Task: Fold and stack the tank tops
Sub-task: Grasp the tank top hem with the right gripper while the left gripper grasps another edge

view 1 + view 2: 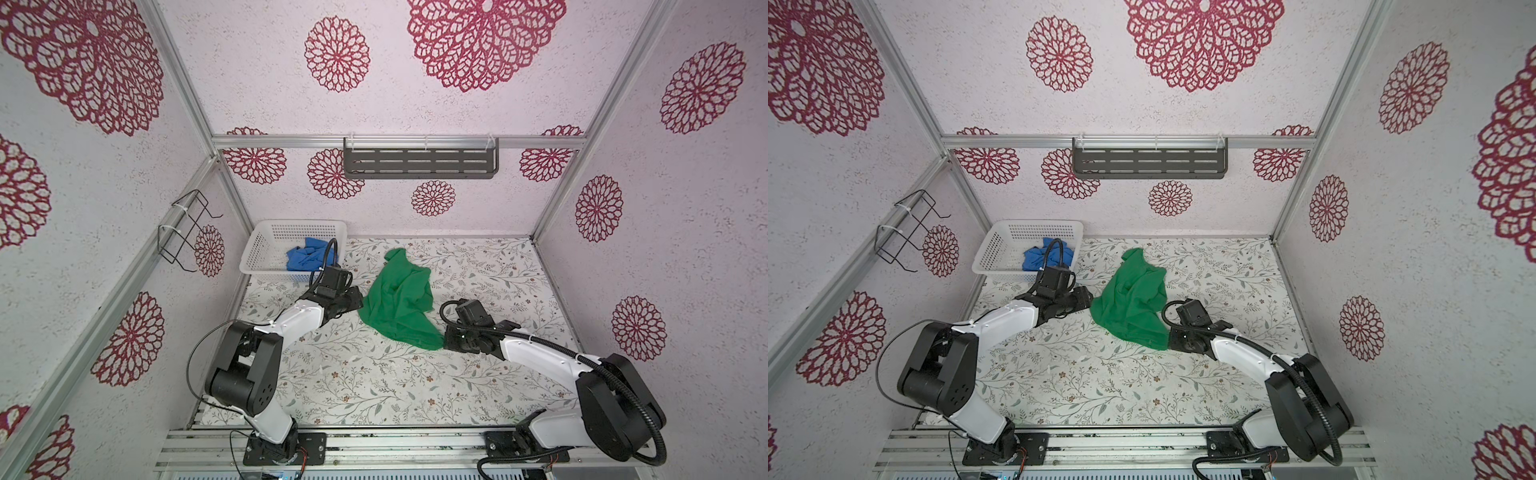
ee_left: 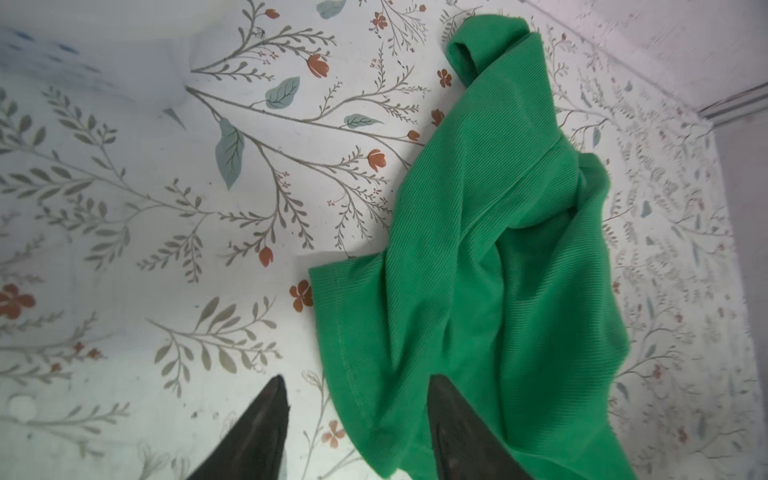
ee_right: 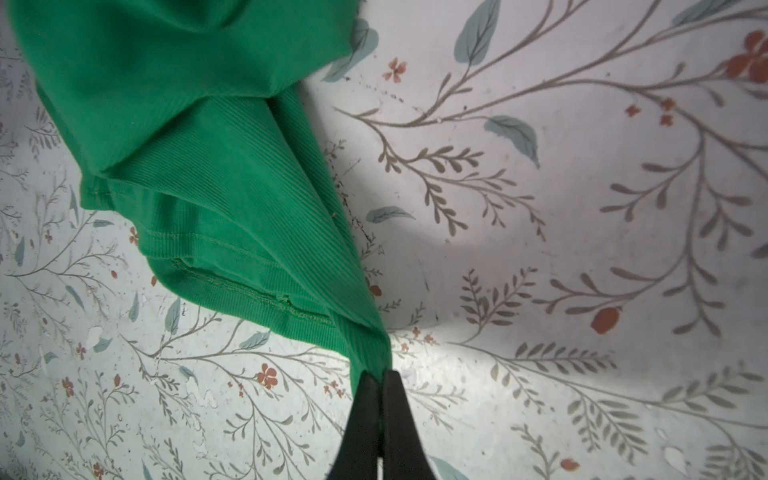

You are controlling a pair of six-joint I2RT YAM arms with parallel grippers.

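A bright green tank top lies crumpled mid-table in both top views. My right gripper is shut on its near right corner, and the cloth stretches away from the tips. At the top's left edge my left gripper stands open. It straddles the stitched hem, with one finger over the green cloth and the other over bare table. A royal blue tank top sits bunched in the white basket.
The basket stands at the table's back left corner, just behind my left arm. A grey slotted shelf hangs on the back wall and a black wire rack on the left wall. Aluminium rails run along the front edge.
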